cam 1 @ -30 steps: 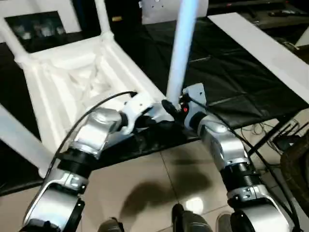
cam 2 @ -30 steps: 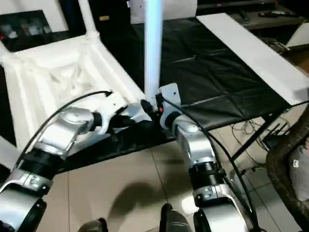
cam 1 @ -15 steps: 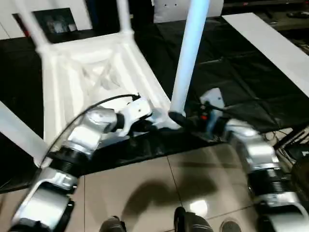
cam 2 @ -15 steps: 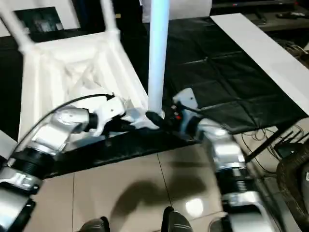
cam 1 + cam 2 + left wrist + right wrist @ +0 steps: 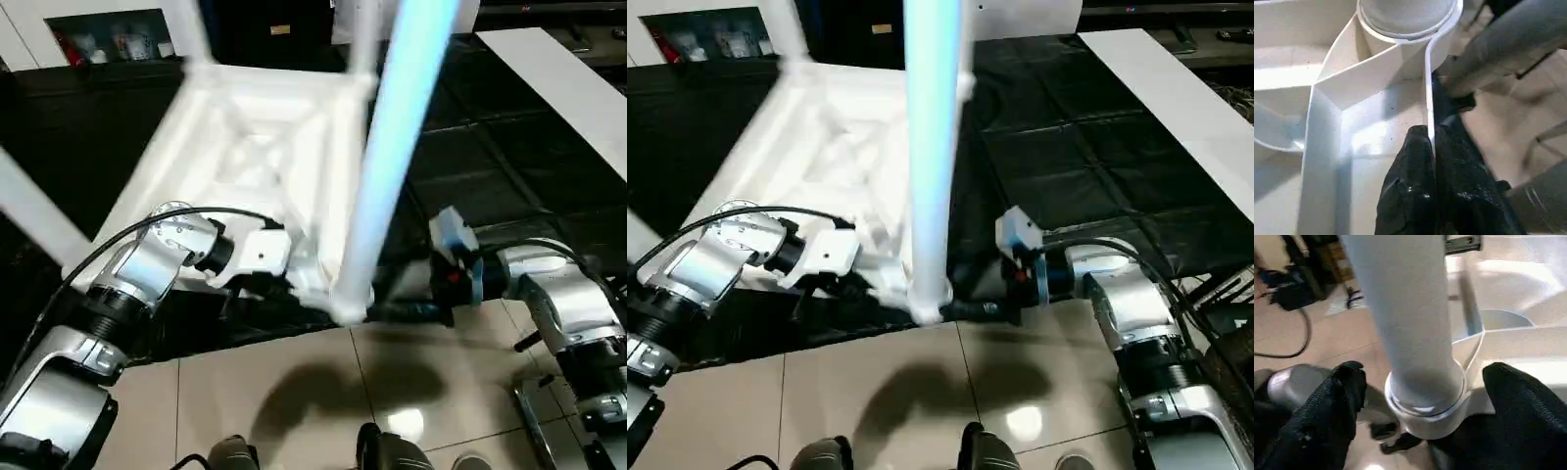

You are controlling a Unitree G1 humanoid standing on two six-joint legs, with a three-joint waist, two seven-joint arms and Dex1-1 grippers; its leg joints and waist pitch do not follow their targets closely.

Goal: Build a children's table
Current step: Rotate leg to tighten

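The right gripper (image 5: 1420, 396) has just opened its fingers wide around the leg (image 5: 931, 147) seated in its socket, while the left gripper (image 5: 1431, 147) still pinches the tabletop's near rim.

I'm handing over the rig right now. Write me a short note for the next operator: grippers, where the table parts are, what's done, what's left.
Left gripper: shut on the rim of the tabletop, beside the near corner socket.
Right gripper: open, fingers either side of the near leg at its base, not touching it.
Tabletop lies underside up on the black mat. The near leg stands in its socket; other legs stand at the far corners.
Left: check the legs are seated, then turn the table upright.
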